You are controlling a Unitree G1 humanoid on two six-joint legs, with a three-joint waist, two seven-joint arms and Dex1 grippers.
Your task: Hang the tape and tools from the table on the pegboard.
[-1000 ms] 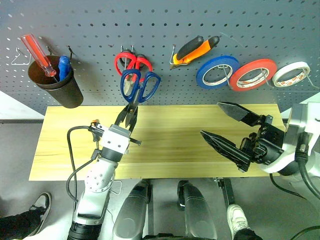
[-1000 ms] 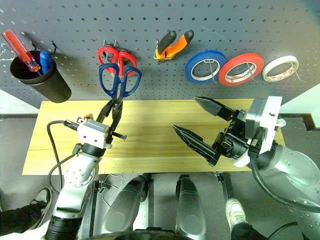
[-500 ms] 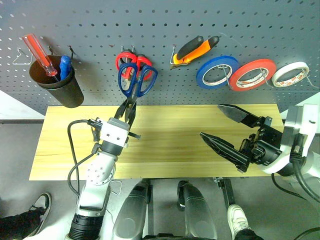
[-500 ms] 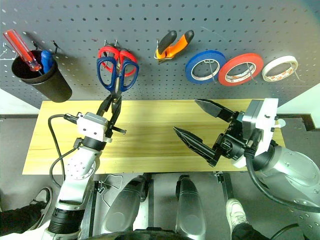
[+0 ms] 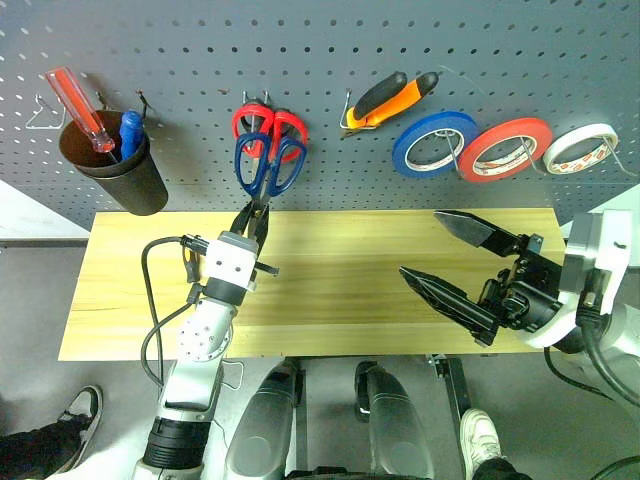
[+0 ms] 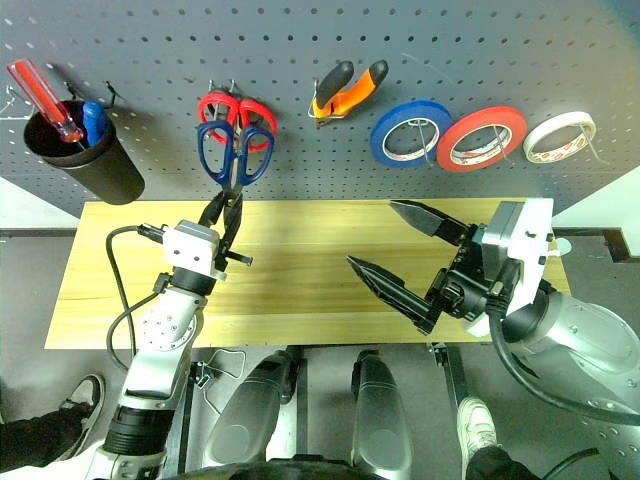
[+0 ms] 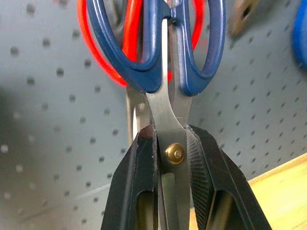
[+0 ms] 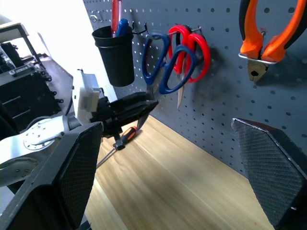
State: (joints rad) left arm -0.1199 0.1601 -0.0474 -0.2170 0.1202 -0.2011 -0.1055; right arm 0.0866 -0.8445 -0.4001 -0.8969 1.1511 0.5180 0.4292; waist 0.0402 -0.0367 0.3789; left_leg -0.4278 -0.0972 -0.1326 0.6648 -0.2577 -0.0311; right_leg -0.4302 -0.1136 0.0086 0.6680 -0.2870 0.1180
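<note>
Left wrist view shows the left gripper [image 7: 173, 158] clamped on the blue scissors [image 5: 265, 172] at their pivot, handles above it against the pegboard [image 5: 330, 40], probably to catch a hook.

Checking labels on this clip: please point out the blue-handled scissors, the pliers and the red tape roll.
blue-handled scissors [image 5: 268, 167]: left eye view, on the handle loops.
pliers [image 5: 392, 99]: left eye view, on the orange-and-black handles.
red tape roll [image 5: 482, 158]: left eye view, on the ring's red band.
</note>
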